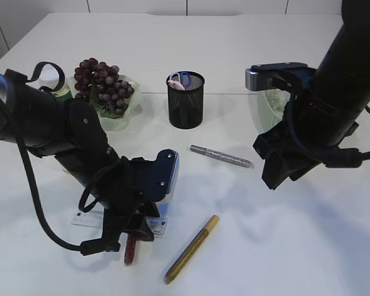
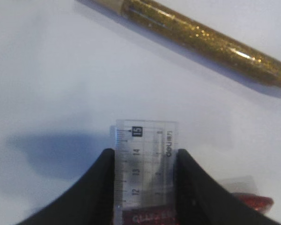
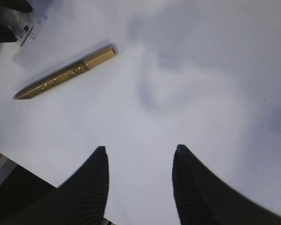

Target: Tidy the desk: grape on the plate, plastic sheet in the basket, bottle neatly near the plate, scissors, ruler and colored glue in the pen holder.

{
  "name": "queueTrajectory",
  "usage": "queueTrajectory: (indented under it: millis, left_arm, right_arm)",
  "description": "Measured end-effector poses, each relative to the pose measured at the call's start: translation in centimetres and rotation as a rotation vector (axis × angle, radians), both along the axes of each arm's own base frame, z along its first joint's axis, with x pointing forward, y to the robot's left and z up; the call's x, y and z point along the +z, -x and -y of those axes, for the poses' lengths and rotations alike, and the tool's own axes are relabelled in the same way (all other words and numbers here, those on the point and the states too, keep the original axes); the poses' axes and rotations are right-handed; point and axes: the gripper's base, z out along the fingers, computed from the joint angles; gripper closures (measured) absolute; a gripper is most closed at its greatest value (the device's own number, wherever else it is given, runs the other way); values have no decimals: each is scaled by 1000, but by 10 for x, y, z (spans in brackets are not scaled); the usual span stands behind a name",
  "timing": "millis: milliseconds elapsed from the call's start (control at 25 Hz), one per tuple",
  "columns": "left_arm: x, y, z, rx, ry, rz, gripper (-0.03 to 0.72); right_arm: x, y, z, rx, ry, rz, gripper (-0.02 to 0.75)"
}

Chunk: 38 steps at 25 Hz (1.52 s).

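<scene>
Ruler [image 2: 146, 161] lies flat, pinched across its width by left fingers [image 2: 100, 187]; right fingers [image 3: 91, 187] spread.

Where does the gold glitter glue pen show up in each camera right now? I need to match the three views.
Exterior view: gold glue pen lies low, centre, slanting up to the right, right of the left gripper.
Left wrist view: gold glue pen runs across the top, above the ruler.
Right wrist view: gold glue pen lies upper left, on bare table.
Shared landmark: the clear ruler, also in the exterior view and in the right wrist view's top-left corner.
</scene>
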Motion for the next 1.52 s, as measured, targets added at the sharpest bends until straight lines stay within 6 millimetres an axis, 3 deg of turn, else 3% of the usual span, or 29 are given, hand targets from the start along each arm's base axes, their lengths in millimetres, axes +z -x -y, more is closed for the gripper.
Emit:
queueTrajectory:
  millis: [840,1120,1520]
  left_arm:
    - [0,-1,0,3,1,8,417]
    - [19,-1,0,4,28,55,417]
    - [41,-1,2,35,83,95,417]
  right_arm:
    - [1,1,3,-11,25,0,374]
    - [13,4,12,-39,89,56,374]
    - [12,7,21,-49,133,25,374]
